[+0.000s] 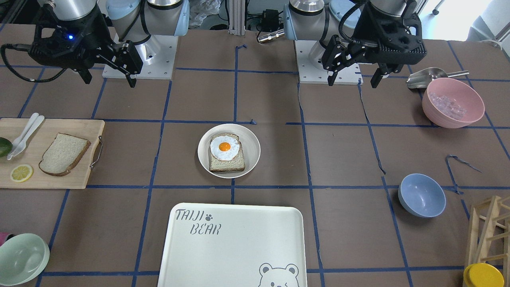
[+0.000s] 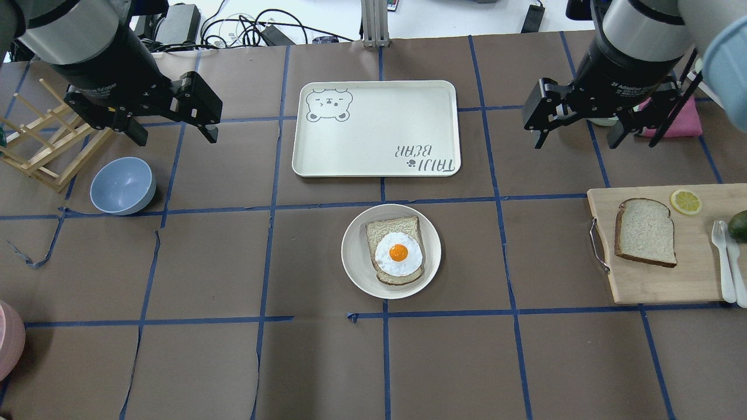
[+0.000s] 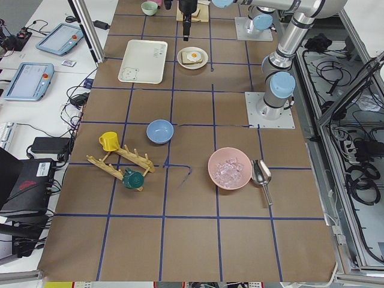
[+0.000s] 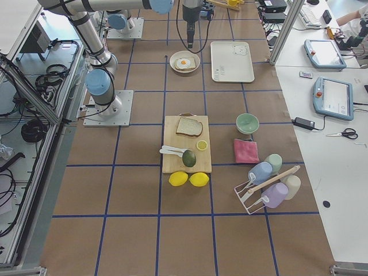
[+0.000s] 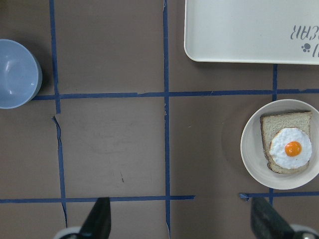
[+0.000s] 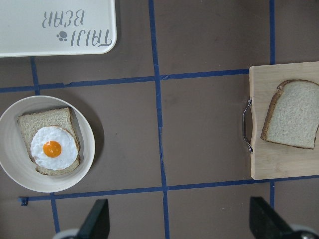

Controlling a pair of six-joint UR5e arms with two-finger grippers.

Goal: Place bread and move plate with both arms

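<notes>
The plain bread slice [image 2: 645,232] lies on a wooden cutting board [image 2: 653,286] at the right; it also shows in the front view [image 1: 63,154] and the right wrist view [image 6: 294,114]. The round off-white plate [image 2: 356,256] sits mid-table and holds a smaller slice with a fried egg [image 2: 398,254]. My left gripper [image 2: 174,135] is open and empty, high above the table, left of the tray. My right gripper [image 2: 575,140] is open and empty, raised beyond the cutting board. The plate also shows in the left wrist view [image 5: 249,149].
A white bear-printed tray [image 2: 379,128] lies just beyond the plate. A blue bowl [image 2: 122,185] and a wooden rack [image 2: 41,146] are at the left. A lemon slice [image 2: 686,202], white cutlery [image 2: 723,262] and an avocado share the board. A pink bowl [image 1: 453,103] stands near my left base.
</notes>
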